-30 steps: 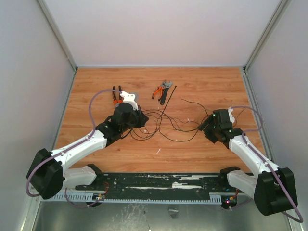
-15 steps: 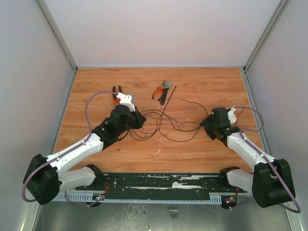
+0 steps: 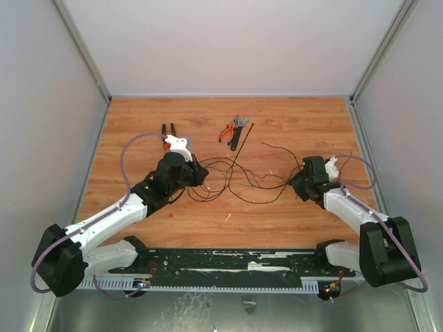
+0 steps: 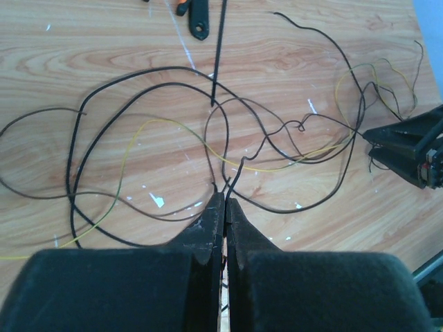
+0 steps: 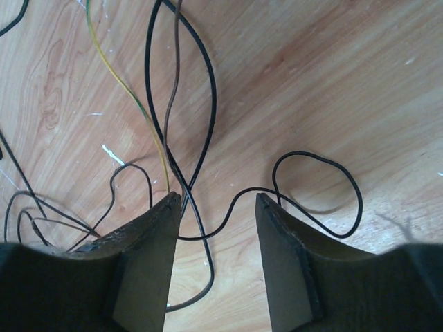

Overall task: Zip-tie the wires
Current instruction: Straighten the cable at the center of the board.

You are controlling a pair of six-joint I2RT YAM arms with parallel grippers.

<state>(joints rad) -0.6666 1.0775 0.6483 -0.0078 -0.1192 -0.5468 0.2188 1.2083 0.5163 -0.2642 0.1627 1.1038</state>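
Observation:
The wires (image 3: 225,173) lie in loose black-brown and yellow loops on the wooden table, between the two arms. My left gripper (image 3: 201,173) is at their left end; in the left wrist view the gripper (image 4: 225,198) is shut, with wire strands (image 4: 166,68) pinched at its tips. My right gripper (image 3: 293,182) is at the right end; in its wrist view the gripper (image 5: 218,200) is open, low over the table, with wire strands (image 5: 214,97) running between its fingers. The zip tie (image 3: 242,142), a straight black strip, lies behind the wires; it also shows in the left wrist view (image 4: 218,48).
Orange-handled pliers (image 3: 232,128) lie beside the zip tie's far end. A second pair of pliers (image 3: 168,133) lies behind my left wrist. White walls with metal posts ring the table (image 3: 138,117). A black cable tray (image 3: 228,266) runs along the near edge.
My left wrist has shifted slightly left, still pinching the wires. My right forearm has swung closer in and its gripper has edged a little left. The wire loops have barely shifted.

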